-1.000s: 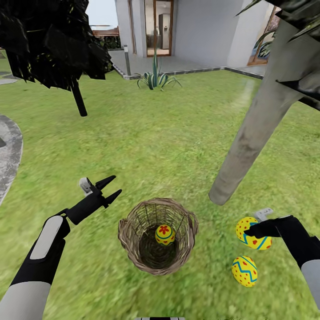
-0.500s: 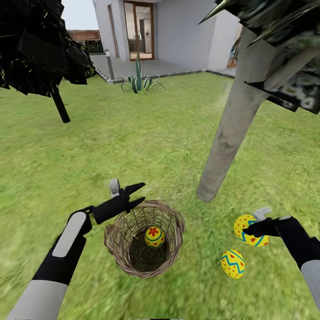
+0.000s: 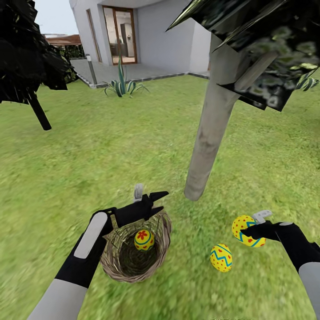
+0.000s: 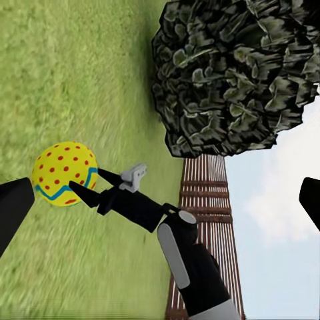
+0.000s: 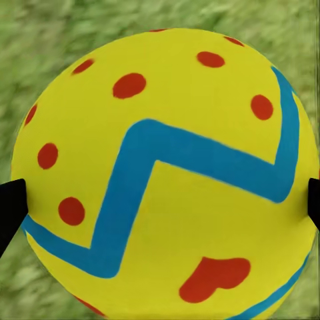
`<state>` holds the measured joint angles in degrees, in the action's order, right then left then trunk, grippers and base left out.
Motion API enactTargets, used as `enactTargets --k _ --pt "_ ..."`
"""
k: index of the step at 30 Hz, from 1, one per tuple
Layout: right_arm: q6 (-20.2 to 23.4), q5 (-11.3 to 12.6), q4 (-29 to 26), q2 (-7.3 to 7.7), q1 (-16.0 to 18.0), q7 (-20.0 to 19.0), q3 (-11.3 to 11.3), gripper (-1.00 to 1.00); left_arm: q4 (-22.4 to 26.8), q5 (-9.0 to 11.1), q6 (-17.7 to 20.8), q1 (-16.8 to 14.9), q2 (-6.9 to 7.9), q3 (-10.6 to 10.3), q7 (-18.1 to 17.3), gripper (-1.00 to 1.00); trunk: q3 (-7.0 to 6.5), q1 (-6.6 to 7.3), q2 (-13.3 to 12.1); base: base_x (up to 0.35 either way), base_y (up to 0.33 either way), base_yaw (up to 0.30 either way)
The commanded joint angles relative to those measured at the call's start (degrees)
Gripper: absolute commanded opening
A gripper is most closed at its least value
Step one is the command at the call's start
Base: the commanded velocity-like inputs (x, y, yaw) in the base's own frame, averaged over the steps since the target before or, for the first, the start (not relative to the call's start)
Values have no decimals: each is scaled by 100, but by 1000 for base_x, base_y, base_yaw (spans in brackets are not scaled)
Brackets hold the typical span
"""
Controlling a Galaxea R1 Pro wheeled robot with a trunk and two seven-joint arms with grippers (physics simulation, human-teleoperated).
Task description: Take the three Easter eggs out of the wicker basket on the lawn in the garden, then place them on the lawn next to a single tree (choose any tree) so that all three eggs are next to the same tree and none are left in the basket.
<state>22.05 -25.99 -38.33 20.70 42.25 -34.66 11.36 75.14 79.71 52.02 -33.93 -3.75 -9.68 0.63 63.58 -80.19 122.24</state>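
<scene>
While one egg (image 3: pixel 144 239) sits in the basket (image 3: pixel 116 271), the left hand (image 3: pixel 158 202) hovers over its rim.

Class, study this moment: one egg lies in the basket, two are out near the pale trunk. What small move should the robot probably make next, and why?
Probably bring the egg in the right gripper over beside the one on the lawn near the tree, and set it down. The left gripper hangs over the basket's rim, and the egg in there is the one not yet out. The right gripper holds an egg above the lawn.
</scene>
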Motion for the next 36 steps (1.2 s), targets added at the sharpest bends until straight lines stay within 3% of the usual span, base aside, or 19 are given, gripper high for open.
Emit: enactTargets --k 1,9,12,22,25,28,34,36 --pt "9 -48 -5 -4 2 -43 31 -100 1 10 19 0 -2 2 7 100 0 1 2 0 0 -144" --pt "-227 -22 291 -26 2 44 42 -100 4 18 25 0 7 -7 -9 100 -2 1 2 0 0 -10" --pt "-323 -26 418 -192 2 170 90 -100 1 19 12 0 6 -8 -11 100 -7 1 2 0 -36 -82" --pt "-353 -38 536 -321 2 295 103 -100 1 19 1 0 -2 -8 -19 100 -53 1 2 10 -173 -174" --pt "-682 -41 672 -366 2 366 96 -100 1 19 1 1 -2 -27 -26 100 -53 1 2 117 -326 -4" --pt "-743 -100 728 -664 2 948 79 -100 3 19 -6 2 -3 -176 -27 100 -53 1 2 101 -133 0" --pt "-746 -112 1152 -852 25 1288 51 -100 3 19 -5 2 -3 -183 -28 100 -53 1 2 4 -5 0" --pt "-757 -118 1396 -1012 35 1589 51 -100 2 19 -1 2 -3 -183 -25 100 -53 1 2 0 0 0"
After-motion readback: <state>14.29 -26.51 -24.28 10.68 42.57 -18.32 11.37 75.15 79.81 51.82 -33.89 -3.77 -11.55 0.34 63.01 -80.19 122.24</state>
